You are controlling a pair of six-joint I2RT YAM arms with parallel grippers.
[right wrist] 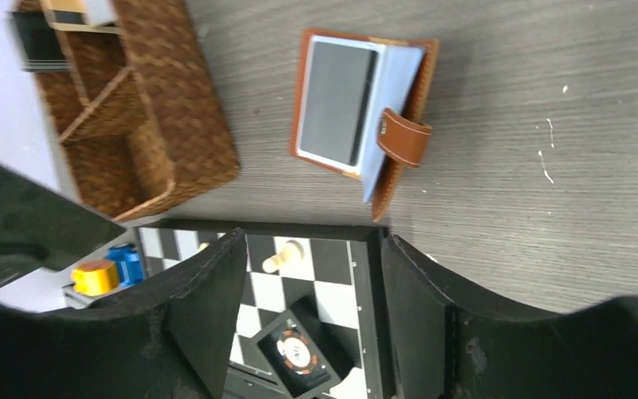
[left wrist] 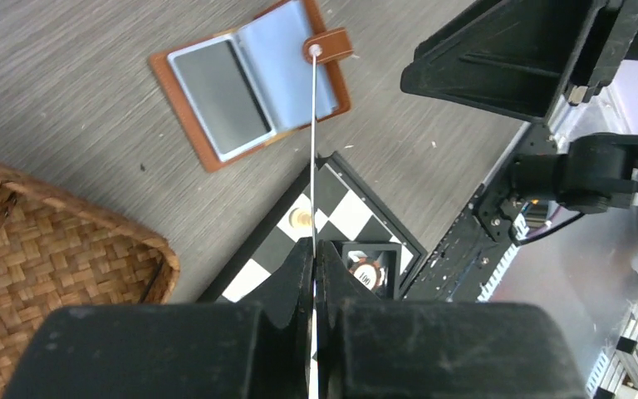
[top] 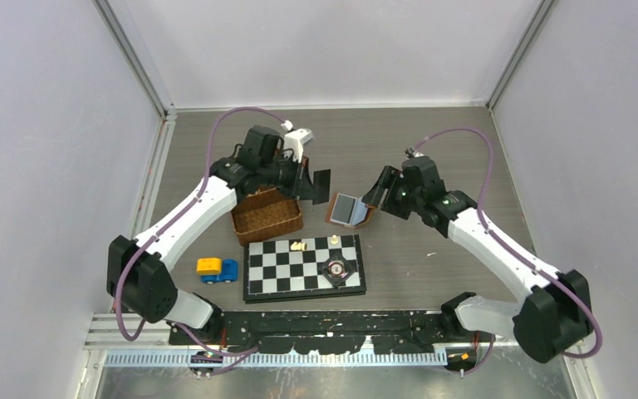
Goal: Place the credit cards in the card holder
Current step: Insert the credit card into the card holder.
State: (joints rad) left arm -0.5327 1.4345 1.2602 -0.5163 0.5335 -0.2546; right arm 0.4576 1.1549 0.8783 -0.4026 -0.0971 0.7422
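Card holder (top: pixel 347 209) is laid open on the desk (top: pixel 432 141), just beyond the far edge of the chessboard (top: pixel 303 266) and to the right of the wicker basket (top: pixel 267 216), between the two tools. Its pale leaves are turned upward, so that the pockets are exposed for loading. A dark grey panel is seen in one pocket, and whether that is a card already seated cannot be told. The snap strap (left wrist: pixel 330 46) is folded over the pale leaf and is judged a likely obstruction to a card's path.

One credit card (left wrist: pixel 313 166) is pinched in the left tool (left wrist: pixel 314 249), whose jaws are closed flat on its faces. The card is seen edge-on from the left wrist, as a thin white line aimed toward the holder. It is gripped by one end so that the free end can be led into a pocket mouth.

The right tool (right wrist: pixel 311 241) is spread wide with nothing held in it, and is poised near the right side of the card holder. This stance is judged to be preparation for steadying the holder or lifting a leaf while the card is slid in. The insertion is not yet done.
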